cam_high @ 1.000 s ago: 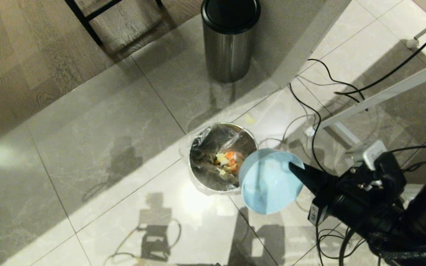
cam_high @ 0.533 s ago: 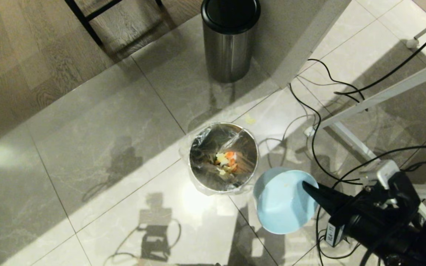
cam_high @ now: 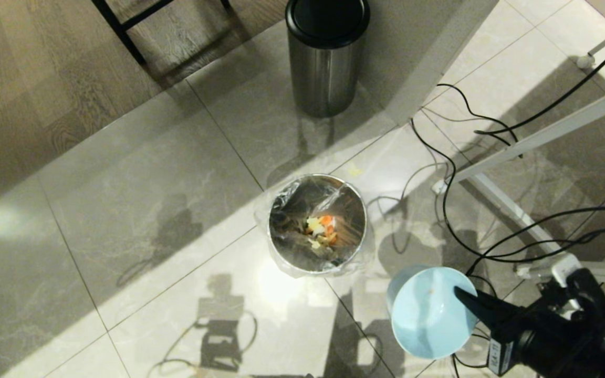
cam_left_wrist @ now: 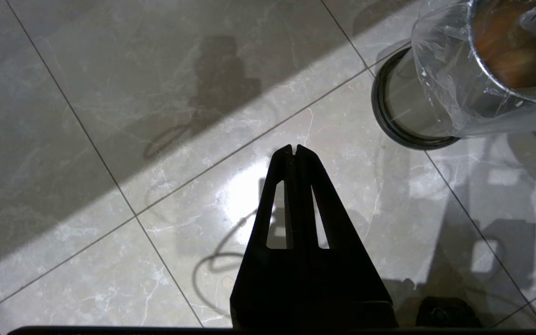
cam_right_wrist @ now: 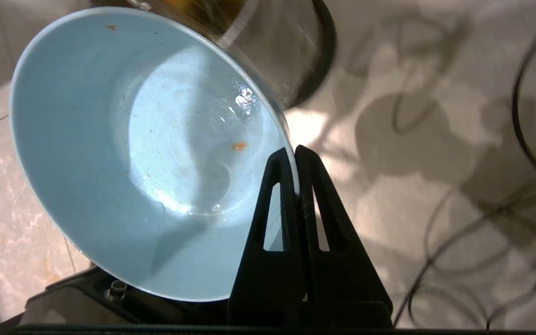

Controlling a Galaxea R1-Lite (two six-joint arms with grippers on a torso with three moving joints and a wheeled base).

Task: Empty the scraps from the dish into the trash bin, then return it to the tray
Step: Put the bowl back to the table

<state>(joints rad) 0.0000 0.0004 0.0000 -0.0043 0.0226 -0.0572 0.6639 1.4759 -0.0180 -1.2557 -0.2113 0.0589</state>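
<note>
My right gripper point(cam_high: 460, 293) point(cam_right_wrist: 294, 151) is shut on the rim of the pale blue dish point(cam_high: 428, 312) point(cam_right_wrist: 133, 149), low at the right of the head view. The dish hangs clear of the trash bin point(cam_high: 317, 224), to its right and nearer me. Inside, it holds only a tiny orange speck. Orange and pale yellow scraps point(cam_high: 321, 231) lie at the bottom of the bag-lined bin point(cam_left_wrist: 486, 70). My left gripper point(cam_left_wrist: 294, 150) is shut on nothing and hangs over the floor tiles beside the bin. The tray is out of view.
A brushed-steel cylinder with a black lid point(cam_high: 326, 55) stands at the back. Black cables point(cam_high: 449, 173) and white frame legs point(cam_high: 544, 134) sprawl over the floor on the right. A small pale scrap point(cam_high: 355, 169) lies on the tiles behind the bin.
My right gripper has carried the dish away from the bin's rim, toward the lower right of the head view. The bin and its scraps have stayed put.
</note>
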